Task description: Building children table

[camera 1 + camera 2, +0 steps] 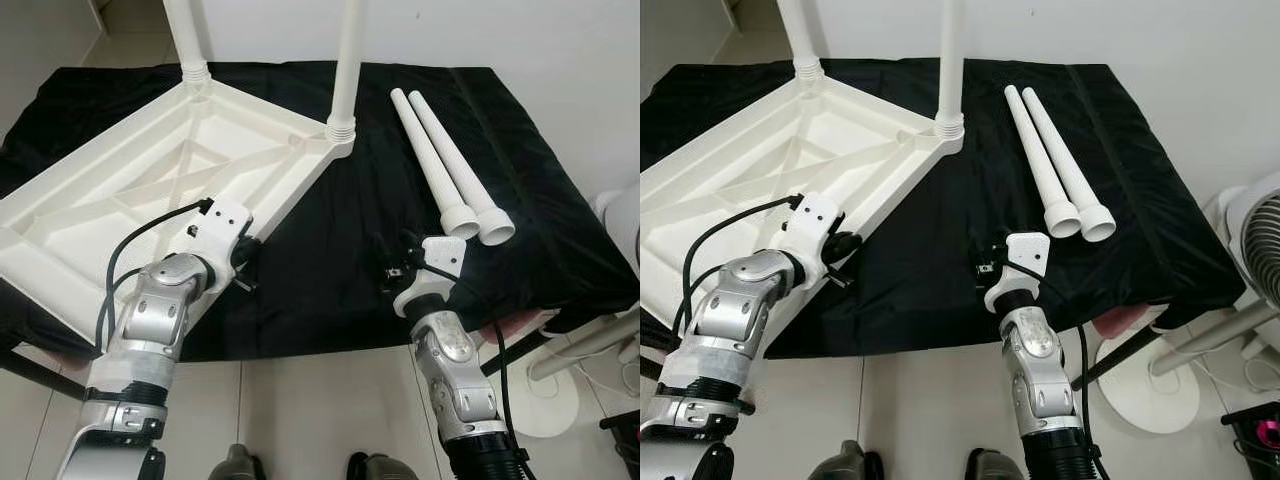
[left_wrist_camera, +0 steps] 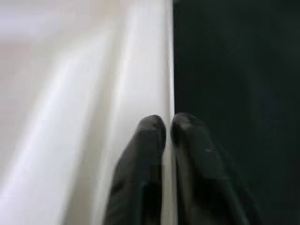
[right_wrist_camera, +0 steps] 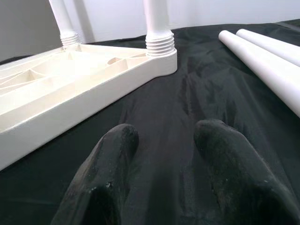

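Two loose legs (image 1: 455, 170) are lying ahead-right of the released right tool (image 1: 388, 268), lengthwise toward the table's far edge; left tool (image 1: 248, 265) is clenching the tabletop rim (image 1: 290, 195).

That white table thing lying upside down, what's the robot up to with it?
It is putting together a small table. The tabletop lies upside down on a black cloth, with two legs already screwed in. The left gripper is pinched shut on the tabletop's near edge. The right gripper hovers open over the cloth. Two loose legs lie beside it, not yet fitted.
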